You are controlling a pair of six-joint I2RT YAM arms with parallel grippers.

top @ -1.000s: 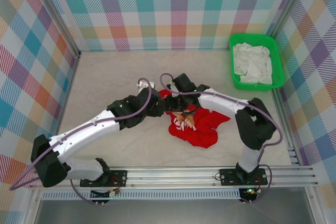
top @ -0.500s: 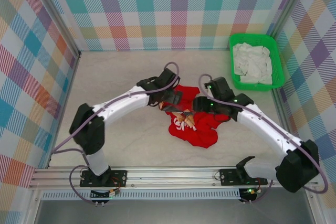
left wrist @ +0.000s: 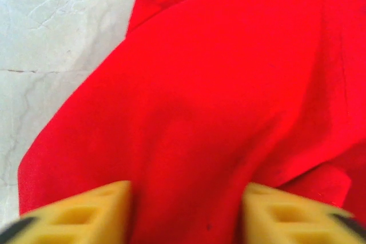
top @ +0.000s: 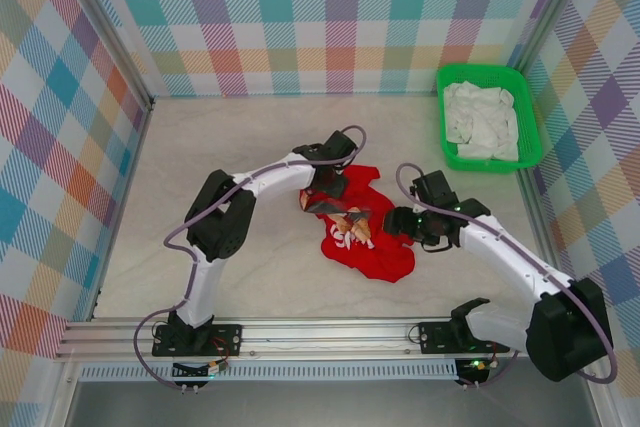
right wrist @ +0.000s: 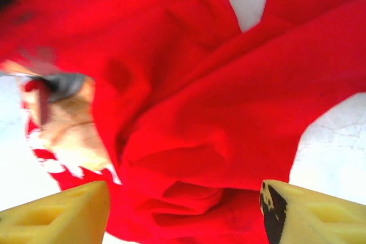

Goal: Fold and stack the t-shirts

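left tool: you see its yellow fingers either side of a red fold, and cannot tell if they pinch it | red t-shirt: crumpled mid-bench, bear print showing | right tool: spread apart just over the cloth

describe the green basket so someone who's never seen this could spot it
Find the table boxed in by plaid walls, then its far right corner. The green basket sits there holding crumpled white cloth, unlike the red t-shirt lying loose mid-table.
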